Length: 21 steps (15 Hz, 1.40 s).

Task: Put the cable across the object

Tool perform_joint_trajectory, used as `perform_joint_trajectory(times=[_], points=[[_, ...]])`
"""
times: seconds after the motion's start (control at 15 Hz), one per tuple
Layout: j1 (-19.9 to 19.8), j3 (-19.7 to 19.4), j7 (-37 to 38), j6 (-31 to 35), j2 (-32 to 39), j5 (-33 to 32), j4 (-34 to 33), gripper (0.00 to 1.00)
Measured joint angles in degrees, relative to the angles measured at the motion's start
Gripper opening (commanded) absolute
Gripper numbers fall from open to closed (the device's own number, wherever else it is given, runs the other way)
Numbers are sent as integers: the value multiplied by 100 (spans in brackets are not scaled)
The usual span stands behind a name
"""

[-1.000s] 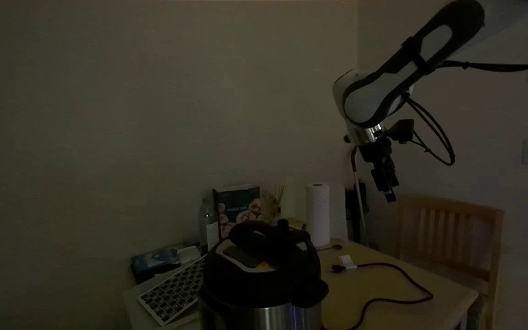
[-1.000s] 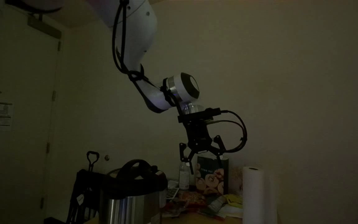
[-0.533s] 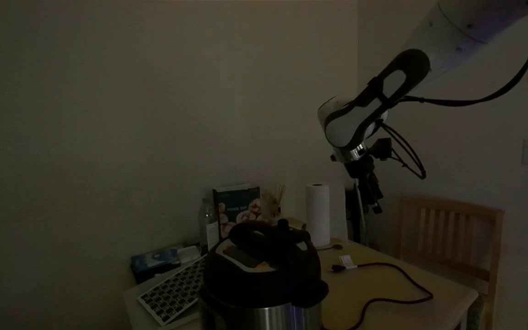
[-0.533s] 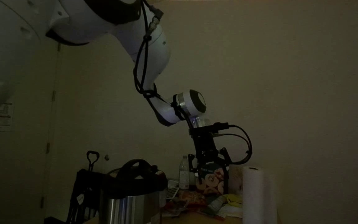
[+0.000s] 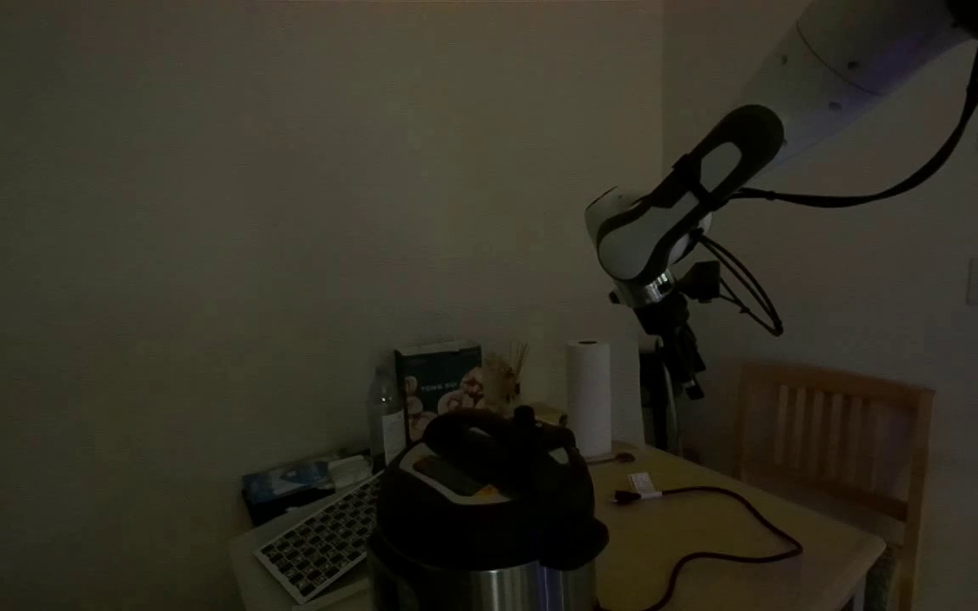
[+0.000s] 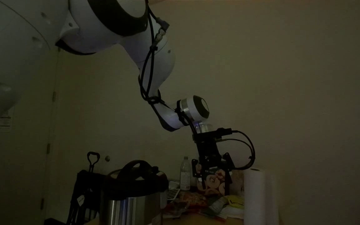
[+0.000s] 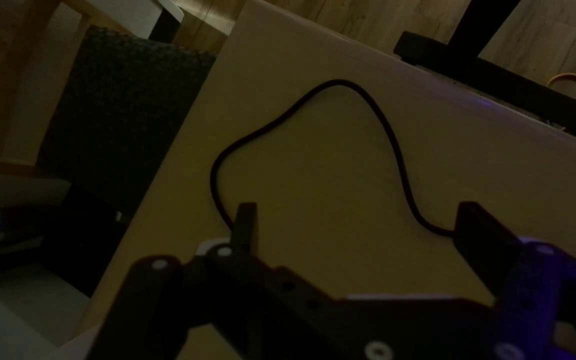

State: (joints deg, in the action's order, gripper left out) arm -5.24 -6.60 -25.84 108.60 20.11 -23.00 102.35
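While the black two-fingered gripper [image 7: 358,216] hangs above the pale yellowish table [image 7: 313,175], its dark, flat fingers [image 7: 244,225] spread wide apart, the long, thin, black flexible cable [image 7: 339,82] lies on that surface, arching through the upper middle of the wrist view and disappearing behind both fingers. In an exterior view it winds across the lower right, from a black plug [image 5: 626,497] with a white tag [image 5: 643,484] to the bottom edge, just beside the round, black-lidded, steel-sided cooker [image 5: 489,530].
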Motion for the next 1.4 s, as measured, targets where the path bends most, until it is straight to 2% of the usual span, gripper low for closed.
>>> perform_joint_trajectory(times=[0.27,0.67,1.4], points=[[-53,-31,-55,40,736,-218,-580,100],[-293,-6,-842,-73,1932,-243,-1769,100],[-375,51,-1070,-141,2205,-212,-2107,100]])
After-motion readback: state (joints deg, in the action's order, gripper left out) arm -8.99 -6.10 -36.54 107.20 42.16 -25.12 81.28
